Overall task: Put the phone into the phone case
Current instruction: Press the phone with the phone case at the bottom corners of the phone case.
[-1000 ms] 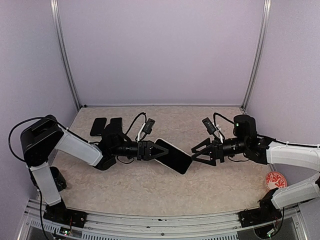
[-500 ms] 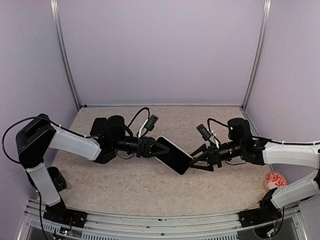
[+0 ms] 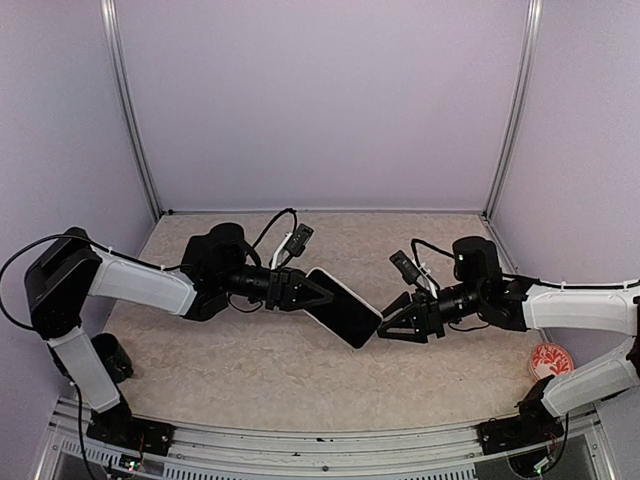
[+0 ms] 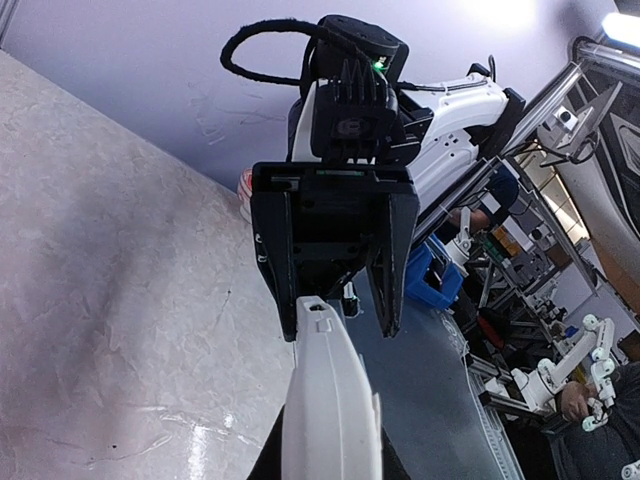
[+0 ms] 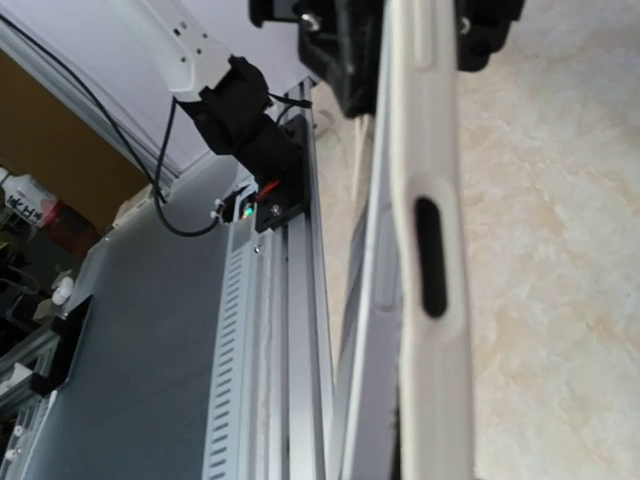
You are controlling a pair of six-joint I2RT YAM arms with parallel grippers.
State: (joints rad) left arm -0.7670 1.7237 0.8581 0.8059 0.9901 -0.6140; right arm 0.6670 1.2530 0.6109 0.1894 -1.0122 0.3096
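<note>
Your top view looks down from above and behind both bases (they sit at the bottom of the frame), wide over the speckled beige table (image 3: 300, 370). Each wrist view sits very close, sighting along the shared white-edged black slab phone (image 3: 343, 307) at the opposite arm: right gripper (image 4: 340, 322) mid-frame, left gripper (image 5: 408, 42) along the top edge.

The phone (image 3: 343, 307) has a black face and a white edge; the left gripper (image 3: 308, 291) and right gripper (image 3: 386, 328) are black. The tabletop (image 3: 300, 370) is mottled beige, the walls (image 3: 330, 100) pale lilac, the disc (image 3: 551, 360) red with a white pattern
</note>
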